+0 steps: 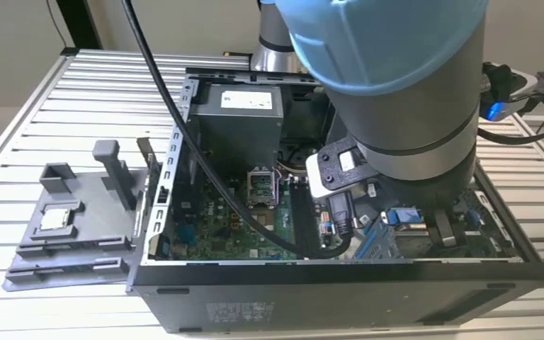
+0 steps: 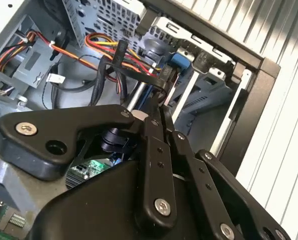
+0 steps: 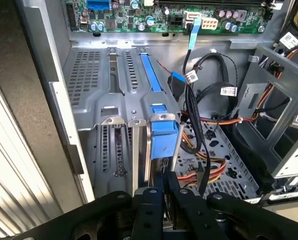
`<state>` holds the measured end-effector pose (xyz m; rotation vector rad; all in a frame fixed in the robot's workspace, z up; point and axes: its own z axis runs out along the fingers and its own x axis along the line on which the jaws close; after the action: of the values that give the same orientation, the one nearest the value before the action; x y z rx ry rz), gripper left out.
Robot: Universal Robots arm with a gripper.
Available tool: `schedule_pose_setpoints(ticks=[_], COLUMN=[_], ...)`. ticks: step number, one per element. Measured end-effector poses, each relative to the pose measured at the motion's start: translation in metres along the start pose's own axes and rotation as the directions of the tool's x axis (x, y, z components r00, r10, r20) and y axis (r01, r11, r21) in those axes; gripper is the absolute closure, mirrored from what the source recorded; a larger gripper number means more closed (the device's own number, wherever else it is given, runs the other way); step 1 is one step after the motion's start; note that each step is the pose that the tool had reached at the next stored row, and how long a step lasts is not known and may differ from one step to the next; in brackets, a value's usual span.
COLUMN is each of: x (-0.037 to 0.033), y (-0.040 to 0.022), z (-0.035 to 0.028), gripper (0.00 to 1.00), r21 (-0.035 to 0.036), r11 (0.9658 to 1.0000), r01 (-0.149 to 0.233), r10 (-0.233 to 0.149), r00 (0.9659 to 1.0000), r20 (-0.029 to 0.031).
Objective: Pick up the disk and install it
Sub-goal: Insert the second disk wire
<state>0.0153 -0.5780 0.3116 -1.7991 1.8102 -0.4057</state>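
Starting at the exterior view's left: one grey fixture tray point(image 1: 74, 241) sits on the slatted table point(image 1: 26, 142), and in it lies one small square silver chip point(image 1: 54, 218), well apart from the work.

Moving right, one open computer case point(image 1: 348, 283) lies on its side. At its far end is one grey box point(image 1: 244, 106) with a white sticker, and the green motherboard point(image 1: 224, 219) covers the floor.

One thick black cable point(image 1: 173, 113) drops over the case and loops down across the board. That's the first worry: if it drags with the arm, it could catch on the case wall or the board parts.

Further right, the one arm point(image 1: 395, 85) reaches down into the right end of the case. In the first wrist view the gripper point(image 3: 164, 184) has its two fingers drawn together, tips right at the end of the disk point(image 3: 164, 140). There is one disk, edge-on, blue frame showing, standing between the silver rails of the drive bay. I can't tell whether the tips nip the frame or only bear on it.

Second worry: one bundle of red, yellow and black wires point(image 3: 199, 140) runs just beside the disk. A wire trapped against the frame would block it from seating. Third: a slightly tilted disk could jam in the rails, by my reading.
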Motion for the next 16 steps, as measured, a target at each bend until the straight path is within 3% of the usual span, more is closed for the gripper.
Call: schedule_pose_setpoints(ticks=[5, 7, 10, 13, 16], x=[-0.0003, -0.0003, -0.0002, 0.0000, 0.0003], y=[0.0002, 0.0005, 0.0010, 0.0016, 0.0027], z=[0.0003, 0.0006, 0.0014, 0.0022, 0.0032], gripper=[1.00, 1.00, 1.00, 1.00, 1.00], r21=[0.0031, 0.0114, 0.0302, 0.0392, 0.0437], r11=[1.0000, 0.9999, 0.9995, 0.9992, 0.9990], r01=[0.003, 0.003, 0.005, 0.007, 0.013], r10=[-0.003, -0.003, -0.005, -0.008, -0.013], r00=[1.0000, 1.0000, 0.9999, 0.9999, 0.9999], r20=[0.0044, 0.0084, 0.0107, 0.0102, 0.0045])
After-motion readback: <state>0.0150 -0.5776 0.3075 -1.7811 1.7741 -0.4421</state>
